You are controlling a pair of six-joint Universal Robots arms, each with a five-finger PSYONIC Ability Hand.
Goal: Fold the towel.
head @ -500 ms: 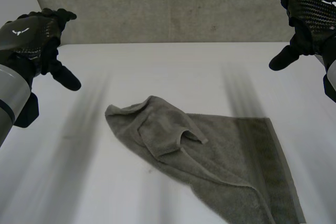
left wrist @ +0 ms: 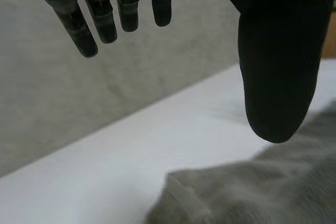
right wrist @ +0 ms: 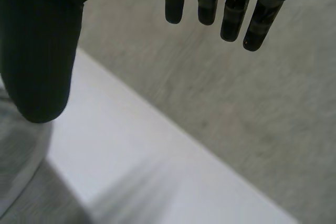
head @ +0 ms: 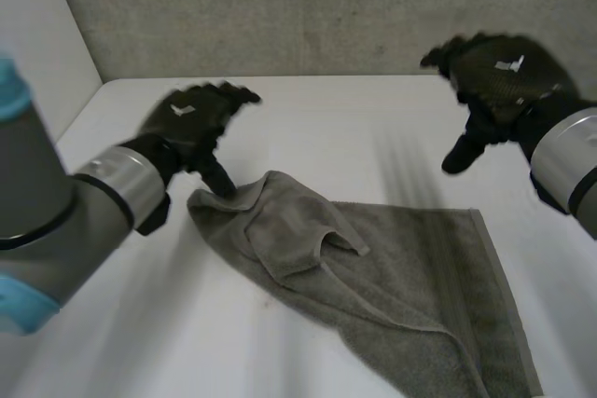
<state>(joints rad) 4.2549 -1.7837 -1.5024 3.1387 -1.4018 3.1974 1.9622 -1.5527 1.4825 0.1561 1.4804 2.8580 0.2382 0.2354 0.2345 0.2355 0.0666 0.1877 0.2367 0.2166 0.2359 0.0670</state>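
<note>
Now lower, left hand [head: 189,120] fingers spread above towel [head: 401,272] corner, right hand [head: 504,72] likewise spread, nearer.

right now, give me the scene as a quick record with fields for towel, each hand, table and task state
towel: grey towel, rumpled, one flap turned over at its left end, flatter toward the right
left hand: left hand open, thumb at the towel's left corner, contact unclear
right hand: right hand open, raised above the table beyond the towel's right end, apart from it
table: white table, holding the towel
task state: no neat fold made yet
</note>
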